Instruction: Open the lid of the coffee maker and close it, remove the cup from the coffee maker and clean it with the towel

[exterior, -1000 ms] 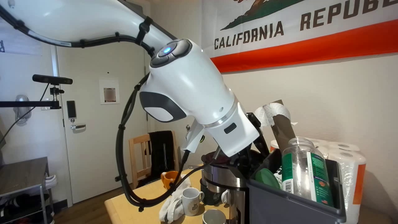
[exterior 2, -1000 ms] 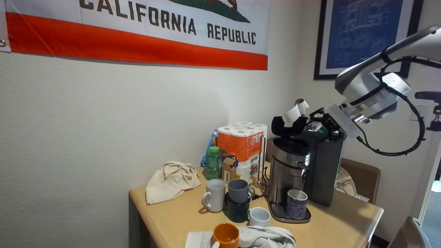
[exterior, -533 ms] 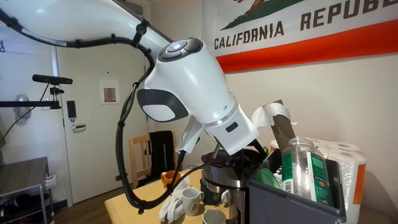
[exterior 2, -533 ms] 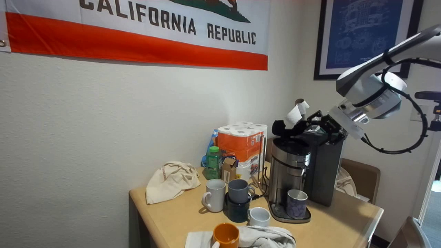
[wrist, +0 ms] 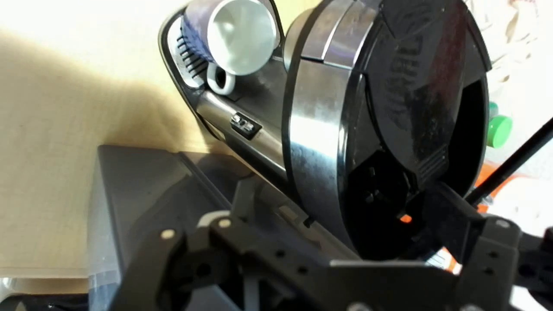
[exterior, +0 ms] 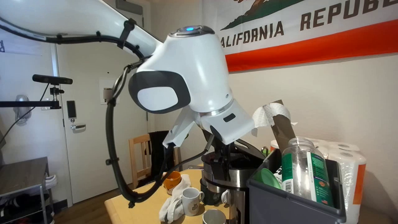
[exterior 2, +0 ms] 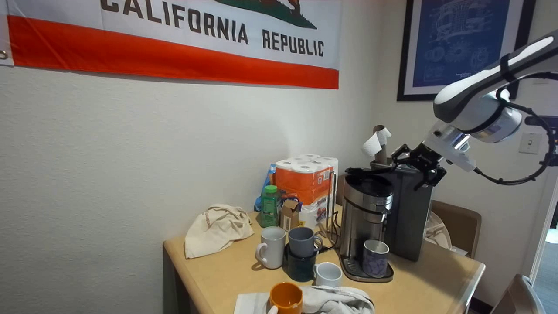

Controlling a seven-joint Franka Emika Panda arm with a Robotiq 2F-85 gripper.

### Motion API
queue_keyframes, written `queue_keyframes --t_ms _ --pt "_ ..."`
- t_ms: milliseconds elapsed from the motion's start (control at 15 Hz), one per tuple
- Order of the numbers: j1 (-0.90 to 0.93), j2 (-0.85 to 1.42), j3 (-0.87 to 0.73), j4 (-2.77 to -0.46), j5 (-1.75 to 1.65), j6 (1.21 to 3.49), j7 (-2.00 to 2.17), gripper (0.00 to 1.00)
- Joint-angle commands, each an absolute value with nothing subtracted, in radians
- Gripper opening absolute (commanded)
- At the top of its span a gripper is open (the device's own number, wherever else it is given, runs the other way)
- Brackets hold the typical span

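Note:
The silver and black coffee maker [exterior 2: 362,218] stands on the table. Its black lid [exterior 2: 370,170] is low and almost flat in an exterior view; it shows slightly tilted in an exterior view [exterior: 250,147]. Dark openings still show at the machine's top in the wrist view. A purple-patterned cup [exterior 2: 375,261] stands on the drip tray; it also shows in the wrist view [wrist: 242,36]. A white towel [exterior 2: 335,298] lies at the table's front. My gripper [wrist: 345,198] is open with fingers spread over the machine's rear top; whether it touches the lid I cannot tell.
A dark grey bin [exterior: 295,202] holding a clear jar [exterior: 306,174] stands against the coffee maker. Several mugs stand nearby, including an orange mug [exterior 2: 286,298] and a white mug [exterior 2: 272,246]. Paper roll packs [exterior 2: 305,179] stand behind.
The lid has swung down from upright to nearly flat. My wrist has tilted, and the gripper has moved toward the machine's front. The cup and towel have not moved.

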State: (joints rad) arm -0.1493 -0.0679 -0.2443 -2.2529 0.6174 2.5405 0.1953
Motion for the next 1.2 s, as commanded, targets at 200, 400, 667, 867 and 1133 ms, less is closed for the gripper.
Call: queue_keyframes --t_ms 200,400,667,867,1133 --pt "-0.175 -0.146 -0.230 -2.267 0.466 2.324 0.240 1.00" --pt "-0.181 -0.154 -0.229 -2.275 0.408 2.247 0.243 1.00" --pt "-0.199 -0.144 -0.243 -2.324 0.394 2.232 0.222 1.00" --pt "-0.213 -0.123 -0.257 -2.386 0.440 2.268 0.192 1.00" --pt "-0.214 -0.055 -0.266 -2.446 0.568 2.321 0.117 1.00"
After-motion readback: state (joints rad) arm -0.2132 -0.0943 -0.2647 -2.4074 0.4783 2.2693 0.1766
